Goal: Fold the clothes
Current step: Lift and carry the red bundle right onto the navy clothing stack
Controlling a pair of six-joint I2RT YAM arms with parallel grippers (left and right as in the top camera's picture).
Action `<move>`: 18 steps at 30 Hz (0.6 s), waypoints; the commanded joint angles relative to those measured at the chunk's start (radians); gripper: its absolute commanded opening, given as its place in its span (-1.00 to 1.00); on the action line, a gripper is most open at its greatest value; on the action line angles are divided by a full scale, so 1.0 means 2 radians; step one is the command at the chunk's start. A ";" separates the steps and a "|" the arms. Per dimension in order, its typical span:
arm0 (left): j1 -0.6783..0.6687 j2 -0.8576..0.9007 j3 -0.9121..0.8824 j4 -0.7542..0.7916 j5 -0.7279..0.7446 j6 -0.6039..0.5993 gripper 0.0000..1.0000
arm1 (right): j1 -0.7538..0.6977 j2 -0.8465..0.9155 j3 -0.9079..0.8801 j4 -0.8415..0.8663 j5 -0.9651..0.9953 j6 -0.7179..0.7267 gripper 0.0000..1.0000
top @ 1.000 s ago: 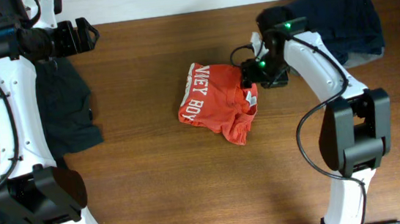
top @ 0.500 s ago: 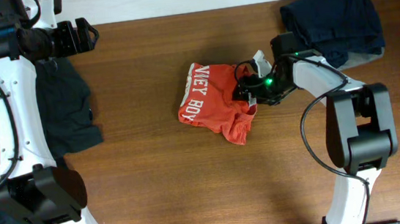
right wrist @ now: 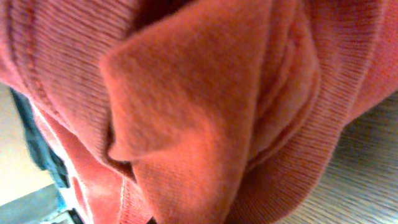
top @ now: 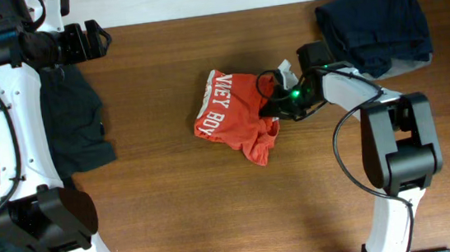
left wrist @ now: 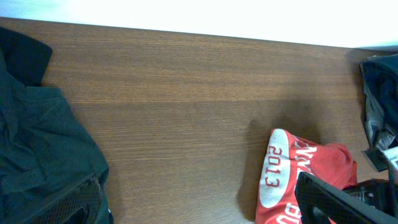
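Observation:
The clothes point(top: 236, 112), one crumpled orange-red T-shirt with white lettering, lie bunched in the middle of the table. My right gripper point(top: 277, 104) is low at the shirt's right edge, shut on a fold of it. Orange fabric point(right wrist: 199, 112) fills the right wrist view and hides the fingers. My left gripper point(top: 99, 39) hangs open at the far left, well away from the shirt. In the left wrist view the shirt point(left wrist: 298, 174) shows "2013" at the lower right, with the dark fingers point(left wrist: 336, 199) spread wide and nothing between them.
A large black T-shirt point(top: 72, 124) lies spread along the left side, under the left arm. Folded navy and grey garments point(top: 377, 24) sit at the back right corner. The table's far edge meets a white wall.
My right gripper came down and left into the shirt's right edge and closed on the fabric. The shirt shifted slightly to the left. The left arm has not moved.

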 commanded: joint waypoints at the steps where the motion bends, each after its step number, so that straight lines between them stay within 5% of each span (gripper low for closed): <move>1: 0.000 -0.013 0.004 0.000 0.000 0.010 0.98 | -0.026 -0.022 0.018 0.003 -0.041 0.006 -0.92; 18: 0.000 -0.013 0.004 0.000 0.000 0.010 0.98 | -0.070 -0.141 0.136 0.057 -0.059 0.056 -0.92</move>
